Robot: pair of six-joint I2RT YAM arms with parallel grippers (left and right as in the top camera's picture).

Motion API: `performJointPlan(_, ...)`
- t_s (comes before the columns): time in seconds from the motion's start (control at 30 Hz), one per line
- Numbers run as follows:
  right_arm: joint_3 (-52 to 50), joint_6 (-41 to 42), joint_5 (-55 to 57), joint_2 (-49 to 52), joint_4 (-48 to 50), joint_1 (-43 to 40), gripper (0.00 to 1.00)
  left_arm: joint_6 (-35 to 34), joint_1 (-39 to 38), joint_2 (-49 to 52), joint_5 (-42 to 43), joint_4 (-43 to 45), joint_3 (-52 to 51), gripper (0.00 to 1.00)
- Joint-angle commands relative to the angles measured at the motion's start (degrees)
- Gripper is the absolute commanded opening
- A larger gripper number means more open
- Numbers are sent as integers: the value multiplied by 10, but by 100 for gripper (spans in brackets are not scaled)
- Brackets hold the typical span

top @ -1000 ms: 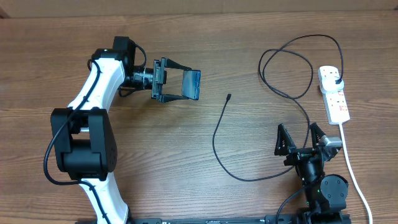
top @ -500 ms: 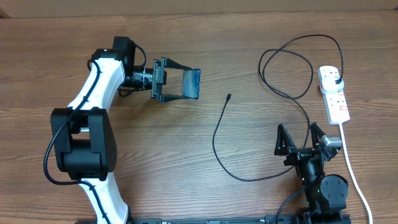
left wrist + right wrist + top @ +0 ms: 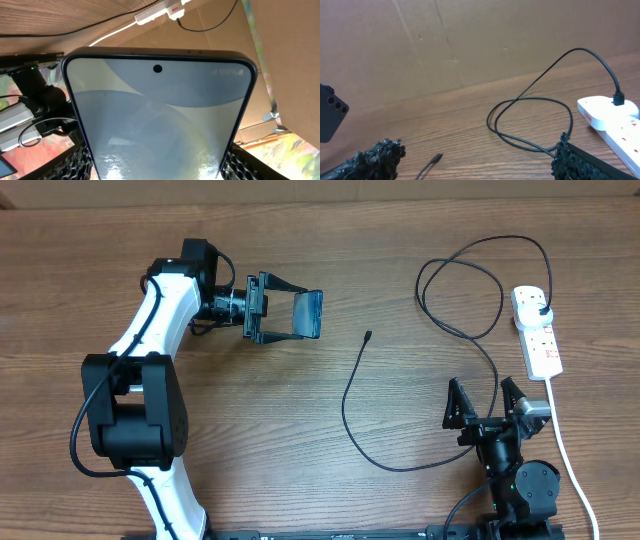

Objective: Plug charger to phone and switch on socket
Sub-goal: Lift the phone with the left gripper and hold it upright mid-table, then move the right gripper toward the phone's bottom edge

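Wood-grain bench [image 3: 300, 480] lies under both arms. The left end effector [image 3: 303, 315] is clamped on the phone [image 3: 312, 316], its fingers [image 3: 80, 161] pressing the two long side edges. The pale blue screen faces back toward that wrist's camera.

The right end effector [image 3: 478, 392] stands with its fingers wide apart and holds nothing. The charger [image 3: 347, 395] lies loose on the bench. Its small connector tip [image 3: 368, 335] rests between the two end effectors, nearer the left one's fingertips and well apart from the phone. From there the black cable curves past the front of the right end effector and loops beyond it. It ends at a black plug [image 3: 541, 312] seated in the socket [image 3: 537, 330]. The socket lies ahead of the right end effector and off to its right, with a thick white cord [image 3: 565, 440] running back past that arm.
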Motion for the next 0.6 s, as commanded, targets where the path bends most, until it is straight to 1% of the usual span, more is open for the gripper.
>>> performJointPlan(0.0, -6, -9, 11, -6, 4, -3, 100, -9, 6, 1, 17, -2, 16, 34)
performJointPlan(0.17, -6, -9, 11, -6, 5, -3, 100, -9, 6, 1, 17, -2, 16, 34)
performJointPlan(0.23, -6, -7, 8, -6, 5, -3, 100, -12, 6, 1, -1, -2, 16, 34)
performJointPlan(0.37, -6, -7, -17, -6, 4, -3, 100, -16, 6, 1, -22, -2, 16, 34)
performJointPlan(0.57, -6, -7, -55, -6, 7, -3, 100, -18, 6, 1, -24, -2, 16, 34)
